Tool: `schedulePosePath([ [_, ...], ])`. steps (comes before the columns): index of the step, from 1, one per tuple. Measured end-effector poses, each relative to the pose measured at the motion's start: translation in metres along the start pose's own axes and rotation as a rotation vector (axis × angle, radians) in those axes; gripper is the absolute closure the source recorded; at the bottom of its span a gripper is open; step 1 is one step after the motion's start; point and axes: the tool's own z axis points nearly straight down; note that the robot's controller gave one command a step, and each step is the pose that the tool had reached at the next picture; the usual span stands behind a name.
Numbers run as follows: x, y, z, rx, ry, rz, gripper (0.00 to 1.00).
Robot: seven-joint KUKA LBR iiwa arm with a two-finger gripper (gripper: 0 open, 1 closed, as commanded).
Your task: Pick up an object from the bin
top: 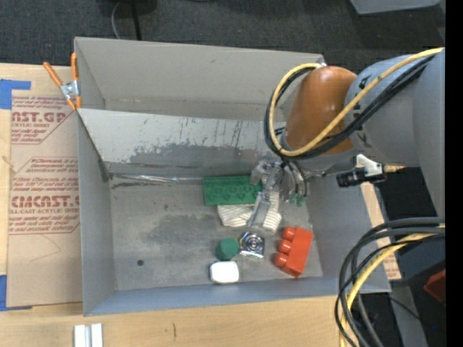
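Gripper [257, 224] set low, right of the bin's centre — open or closed cannot be told | white ridged piece [235, 215] just left, red brick [293, 251] just right | risk: neighbours may be nudged — or a crowded piece clipped at its edge and dropped.

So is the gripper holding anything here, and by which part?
Cannot be told: the gripper sits low beside the green block and the ridged white piece, with no clear grasp showing.
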Motion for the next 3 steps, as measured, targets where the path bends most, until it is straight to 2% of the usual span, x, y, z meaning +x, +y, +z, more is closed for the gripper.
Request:
schedulePosePath([
  [1,0.000,0.000,0.000,0.000,0.000,0.000,0.00],
  [2,-0.004,-0.005,0.015,-0.003,-0.006,0.049,0.00],
  [3,0.007,-0.011,0.049,-0.001,-0.002,0.203,0.00],
])
